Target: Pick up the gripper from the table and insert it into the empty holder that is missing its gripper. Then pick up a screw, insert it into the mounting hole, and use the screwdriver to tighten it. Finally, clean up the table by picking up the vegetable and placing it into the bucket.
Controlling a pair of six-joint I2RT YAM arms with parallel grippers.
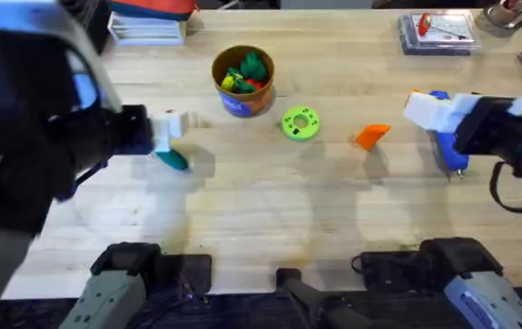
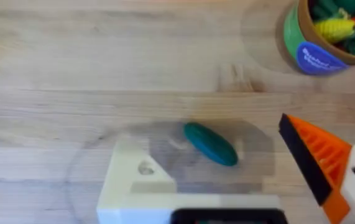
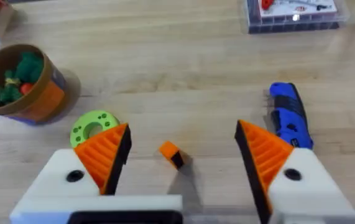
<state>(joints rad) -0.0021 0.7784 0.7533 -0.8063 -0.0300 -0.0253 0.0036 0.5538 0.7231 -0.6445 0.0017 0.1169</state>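
Right gripper [image 3: 183,155] spread wide, orange wedge [image 3: 171,154] on table [image 3: 165,81] btwn its fingers, blue screwdriver [image 3: 289,118] just beside. Left gripper [image 2: 239,168]: bare holder [image 2: 137,177] gapes over green veg [image 2: 210,143].

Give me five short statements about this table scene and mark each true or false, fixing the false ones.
1. The loose orange gripper lies on the table. True.
2. The screwdriver stands upright in the bucket. False: it lies flat on the table near the right gripper.
3. The left gripper has one white holder without an orange wedge. True.
4. The teal vegetable is already in the bucket. False: it lies on the table by the left gripper.
5. The right gripper's fingers are shut. False: they are open.
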